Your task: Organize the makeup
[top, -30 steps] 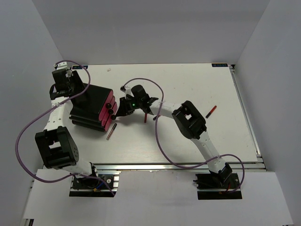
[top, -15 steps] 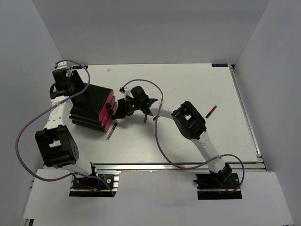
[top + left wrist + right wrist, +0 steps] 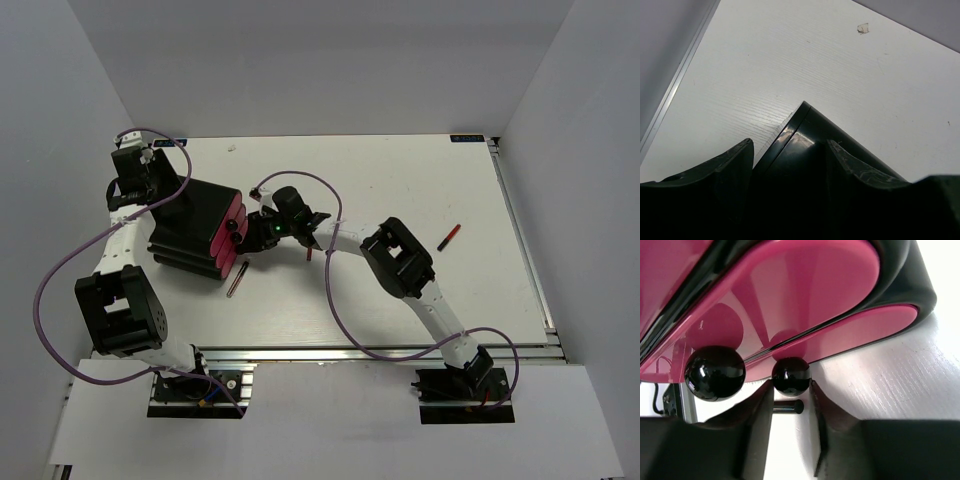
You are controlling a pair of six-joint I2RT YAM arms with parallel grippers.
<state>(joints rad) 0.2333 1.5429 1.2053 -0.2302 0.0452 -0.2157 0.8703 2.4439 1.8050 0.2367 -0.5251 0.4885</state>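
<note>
1. While the right gripper (image 3: 791, 390) is clenched on the small knob (image 3: 791, 375) of the lower pink drawer (image 3: 875, 327), its pads touch only the ball's glossy round sides. Hazard: a pull may slip off and leave the drawer closed.
2. Left gripper (image 3: 790, 147): the fingers straddle the rear corner of the black box (image 3: 185, 225). Whether they press it cannot be told. Hazard: if the hold is loose, the whole box may slide across the table (image 3: 400, 180) instead of the drawer opening.
3. Larger knob (image 3: 715, 372): it sits just beside the right gripper's finger. Hazard: a skewed pull may snag it and jam the drawer.
4. Makeup, all lying on the table outside the box:
   - The dark stick (image 3: 237, 278) lies just in front of the drawers. Hazard: an opening drawer or a dragged box may sweep it away or set it rolling.
   - The short red stick (image 3: 309, 252) lies beside the right arm. Hazard: the forearm may knock it.
   - The red-and-black stick (image 3: 449, 236) lies well apart to the right.
</note>
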